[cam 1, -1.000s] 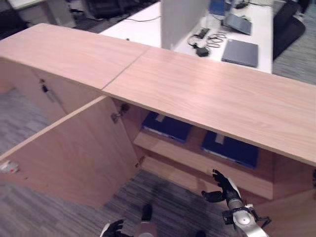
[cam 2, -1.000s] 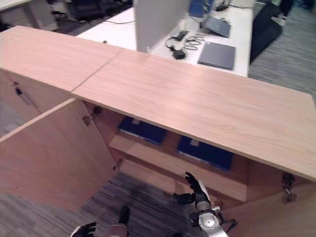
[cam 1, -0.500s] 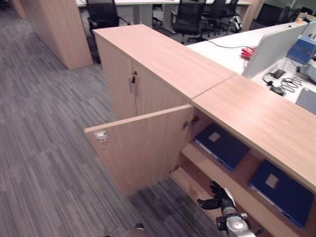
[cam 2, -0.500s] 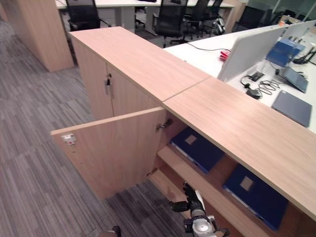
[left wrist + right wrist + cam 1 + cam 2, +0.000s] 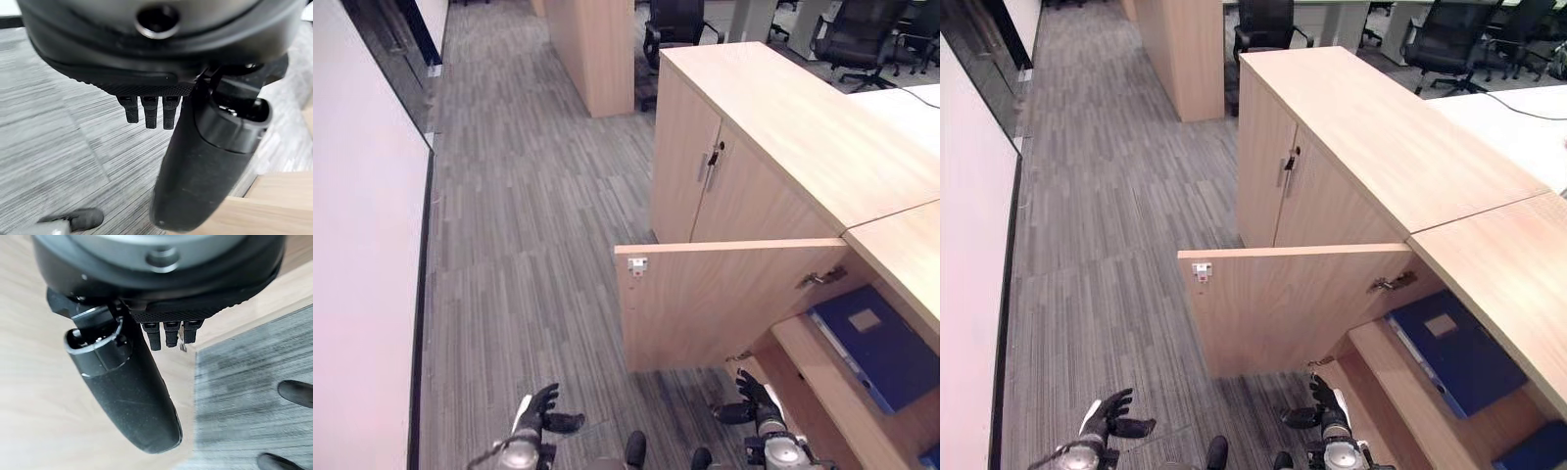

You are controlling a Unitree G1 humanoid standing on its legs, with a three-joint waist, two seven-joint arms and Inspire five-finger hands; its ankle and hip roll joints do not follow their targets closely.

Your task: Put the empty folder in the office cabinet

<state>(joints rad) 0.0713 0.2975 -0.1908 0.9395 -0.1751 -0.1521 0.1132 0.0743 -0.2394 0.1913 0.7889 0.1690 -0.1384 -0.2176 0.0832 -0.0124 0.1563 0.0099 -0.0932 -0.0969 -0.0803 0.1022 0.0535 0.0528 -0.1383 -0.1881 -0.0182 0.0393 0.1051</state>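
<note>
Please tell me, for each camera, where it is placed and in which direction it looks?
Left eye and right eye views: on the head, looking down at the open cabinet door, the blue folder on the shelf, both hands low: left hand, right hand.
Left wrist view: along the open left hand, toward the carpet.
Right wrist view: along the open right hand, toward wood and carpet.
All views share the carpet.
</note>
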